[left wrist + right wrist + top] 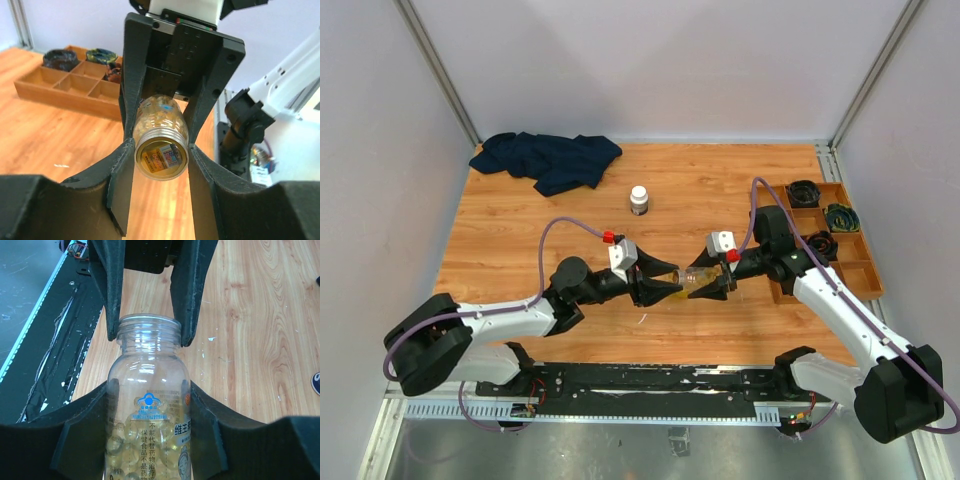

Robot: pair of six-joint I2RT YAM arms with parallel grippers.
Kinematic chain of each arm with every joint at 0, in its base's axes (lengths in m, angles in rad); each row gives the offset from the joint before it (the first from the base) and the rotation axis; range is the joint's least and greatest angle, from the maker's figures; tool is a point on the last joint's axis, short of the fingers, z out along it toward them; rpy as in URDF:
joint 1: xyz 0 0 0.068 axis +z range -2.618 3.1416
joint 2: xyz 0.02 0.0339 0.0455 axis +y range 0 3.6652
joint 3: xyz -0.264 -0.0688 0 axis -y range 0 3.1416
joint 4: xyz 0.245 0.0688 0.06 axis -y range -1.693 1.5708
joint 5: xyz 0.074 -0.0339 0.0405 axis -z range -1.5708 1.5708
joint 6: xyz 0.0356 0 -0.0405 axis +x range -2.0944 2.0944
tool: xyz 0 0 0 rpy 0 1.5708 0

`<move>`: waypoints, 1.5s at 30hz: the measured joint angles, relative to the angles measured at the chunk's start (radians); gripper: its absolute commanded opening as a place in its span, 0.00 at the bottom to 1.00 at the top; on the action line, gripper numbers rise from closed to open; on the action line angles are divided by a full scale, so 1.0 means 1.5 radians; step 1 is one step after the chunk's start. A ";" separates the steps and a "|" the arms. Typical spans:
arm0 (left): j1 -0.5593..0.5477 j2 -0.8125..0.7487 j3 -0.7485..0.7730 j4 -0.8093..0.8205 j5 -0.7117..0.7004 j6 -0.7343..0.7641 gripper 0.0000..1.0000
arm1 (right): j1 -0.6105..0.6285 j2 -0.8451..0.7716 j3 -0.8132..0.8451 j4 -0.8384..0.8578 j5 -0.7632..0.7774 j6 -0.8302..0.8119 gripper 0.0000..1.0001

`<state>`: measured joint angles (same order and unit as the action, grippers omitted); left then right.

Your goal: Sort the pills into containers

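A clear cylindrical container (pixel 698 281) with a printed label hangs on its side above the table between both arms. It holds several translucent yellow pills (pixel 150 450). My right gripper (pixel 151 387) is shut on its body (pixel 150 410). My left gripper (pixel 161 160) is shut on the threaded neck (pixel 161 137), one finger on each side. The mouth is uncapped and faces the left wrist camera. In the top view the left gripper (pixel 678 280) and the right gripper (pixel 720 283) face each other, with the container spanning the gap.
A white-capped bottle (pixel 639 200) stands mid-table behind the arms. A dark blue cloth (pixel 548 160) lies at the back left. A brown wooden compartment tray (pixel 840 262) with dark coiled items sits along the right edge, close to the right arm.
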<state>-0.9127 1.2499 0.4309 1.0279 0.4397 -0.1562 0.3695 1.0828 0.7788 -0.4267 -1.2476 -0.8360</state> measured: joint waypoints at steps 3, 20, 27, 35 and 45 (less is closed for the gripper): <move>-0.011 -0.005 -0.004 -0.007 -0.048 -0.089 0.00 | 0.000 0.000 0.000 0.002 0.001 0.001 0.01; -0.096 -0.045 0.065 -0.256 -0.367 -0.489 0.14 | -0.012 0.000 0.000 0.001 0.031 -0.001 0.01; -0.096 -0.051 0.074 -0.292 -0.375 -0.548 0.48 | -0.012 0.000 0.000 0.001 0.030 -0.001 0.01; -0.096 -0.051 0.075 -0.293 -0.382 -0.553 0.76 | -0.011 0.000 0.000 -0.003 0.023 -0.001 0.01; -0.096 -0.056 0.074 -0.294 -0.410 -0.537 0.99 | -0.011 0.000 0.000 -0.004 0.023 -0.001 0.00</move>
<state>-1.0561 1.1660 0.5423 0.5865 -0.1757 -0.9623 0.3523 1.0828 0.7788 -0.4320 -1.2137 -0.8379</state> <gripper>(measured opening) 0.986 0.539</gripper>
